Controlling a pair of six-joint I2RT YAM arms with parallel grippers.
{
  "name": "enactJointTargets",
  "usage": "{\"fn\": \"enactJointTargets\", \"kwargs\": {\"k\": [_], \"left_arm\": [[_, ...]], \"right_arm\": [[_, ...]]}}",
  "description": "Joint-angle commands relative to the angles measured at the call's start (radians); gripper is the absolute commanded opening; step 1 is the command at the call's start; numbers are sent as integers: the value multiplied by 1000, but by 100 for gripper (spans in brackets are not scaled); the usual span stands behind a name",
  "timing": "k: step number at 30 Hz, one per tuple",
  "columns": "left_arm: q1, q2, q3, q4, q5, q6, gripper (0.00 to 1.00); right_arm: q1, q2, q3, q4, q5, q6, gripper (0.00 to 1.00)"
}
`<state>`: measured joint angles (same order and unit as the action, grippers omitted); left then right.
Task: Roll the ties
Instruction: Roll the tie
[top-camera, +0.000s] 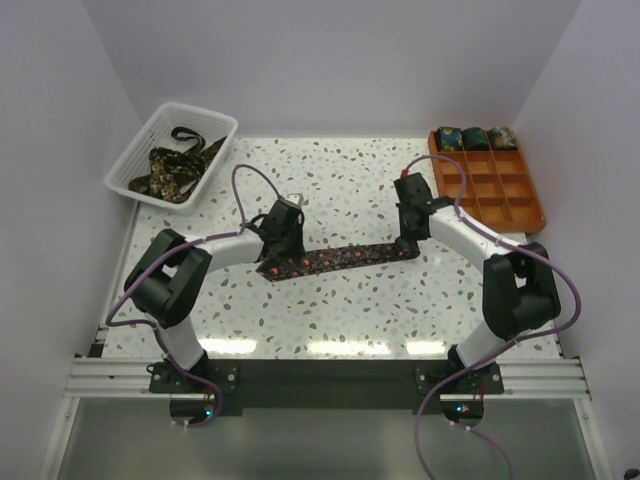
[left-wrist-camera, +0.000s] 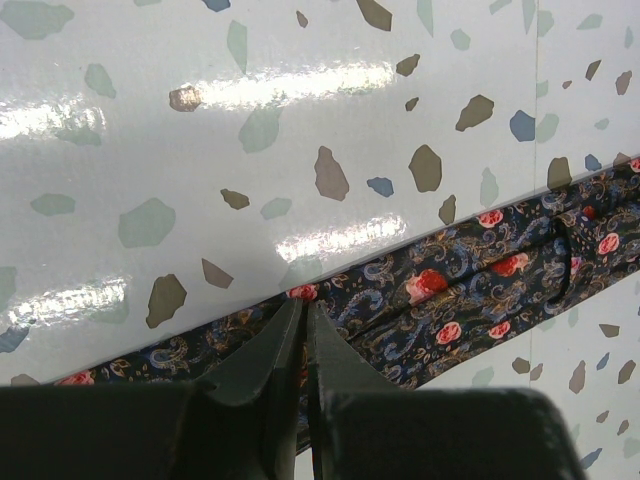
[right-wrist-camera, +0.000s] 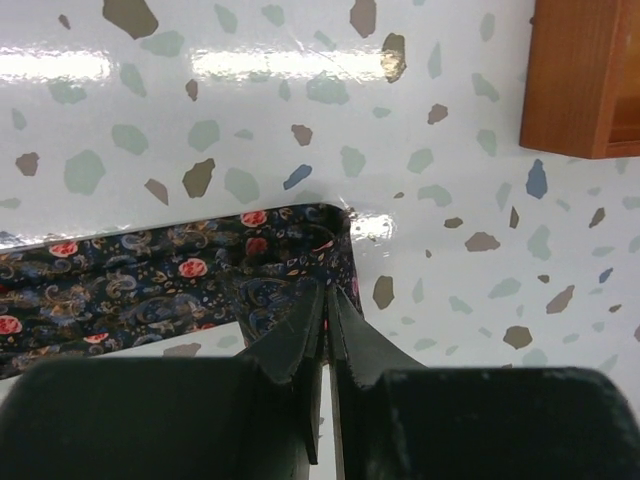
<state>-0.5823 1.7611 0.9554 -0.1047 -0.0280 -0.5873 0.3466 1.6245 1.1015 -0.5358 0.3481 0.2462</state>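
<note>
One dark tie (top-camera: 340, 257) with red flowers lies stretched across the middle of the table. My left gripper (top-camera: 276, 258) stands on its left end. In the left wrist view its jaws (left-wrist-camera: 305, 310) are shut at the tie's (left-wrist-camera: 470, 290) far edge, with a sliver of fabric between them. My right gripper (top-camera: 408, 246) is at the right end. The right wrist view shows that gripper (right-wrist-camera: 328, 290) shut on the tie (right-wrist-camera: 120, 275), whose end is bunched and folded up against the fingers.
A white mesh basket (top-camera: 140, 150) at the back left holds several loose ties (top-camera: 175, 165). An orange gridded tray (top-camera: 500, 190) at the back right carries three rolled ties (top-camera: 475, 138) in its far row. The tray's corner (right-wrist-camera: 585, 80) shows in the right wrist view.
</note>
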Motion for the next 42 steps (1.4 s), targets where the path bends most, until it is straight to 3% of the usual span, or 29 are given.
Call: {"fn": "enactJointTargets", "kwargs": {"k": [1,16,24,29,34,38,42], "left_arm": [[7,-9,-6,-55,7,-2,11],[1,-92,77,-78,23,-43,16],[-99,-103,170,-35,45,-123,20],[-191,-22,227,68,88,-209,20],[-238,60,279,89,102,-252,20],[-264,104,301,169,131,-284,21],[-303,176,384,187,131,-301,21]], "right_arm": [[0,-11,-15,33,-89,-4,8],[2,-8,-46,99,-311,91,8],[2,6,-57,132,-345,145,8],[2,-1,-60,146,-380,162,8],[-8,-101,-8,82,-275,127,15],[-73,-133,8,43,-256,110,24],[-153,-144,-23,39,-259,125,24]]}}
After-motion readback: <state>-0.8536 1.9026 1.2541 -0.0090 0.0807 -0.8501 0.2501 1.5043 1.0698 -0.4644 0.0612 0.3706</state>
